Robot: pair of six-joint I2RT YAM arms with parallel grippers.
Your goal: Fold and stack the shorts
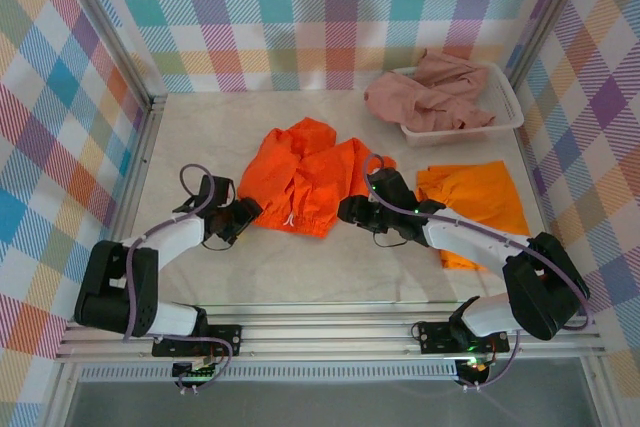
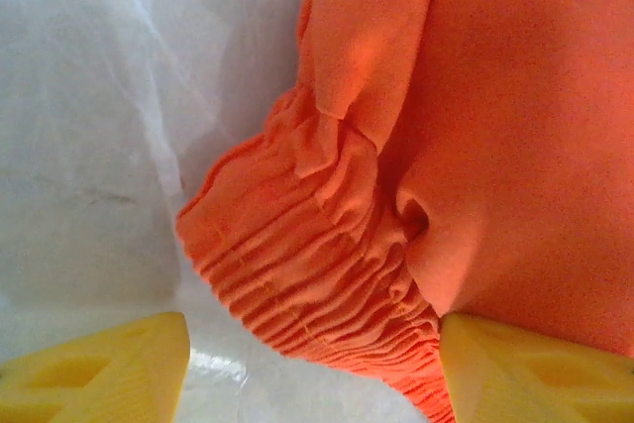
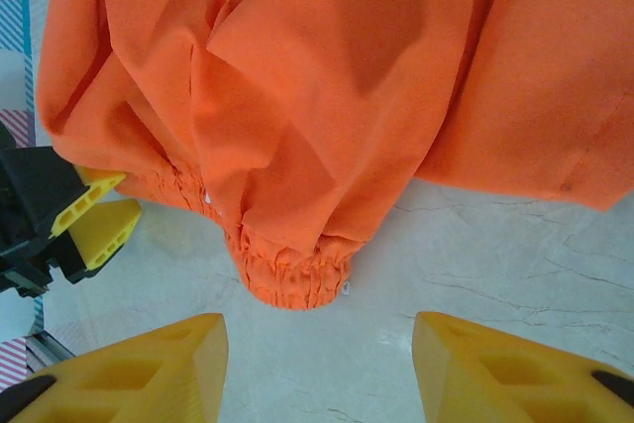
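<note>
Shorts [image 1: 305, 177], bright orange, crumpled mid-table between two spread grippers.
We see the left gripper [image 1: 243, 215] at the left end of the elastic waistband [image 2: 297, 274], its fingers apart with gathered cloth between them. The right gripper [image 1: 347, 210] sits near the other end, fingers likewise apart over the bare table [image 3: 495, 245], with the cloth just ahead. A second orange pair [image 1: 470, 197] lies flat to the right, and a pink pair [image 1: 430, 97] is heaped in the white basket [image 1: 508, 97].

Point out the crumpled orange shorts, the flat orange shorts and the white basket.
crumpled orange shorts [image 1: 305, 177], top external view, middle of the cloth.
flat orange shorts [image 1: 478, 190], top external view, smooth upper face.
white basket [image 1: 509, 94], top external view, right rim.
</note>
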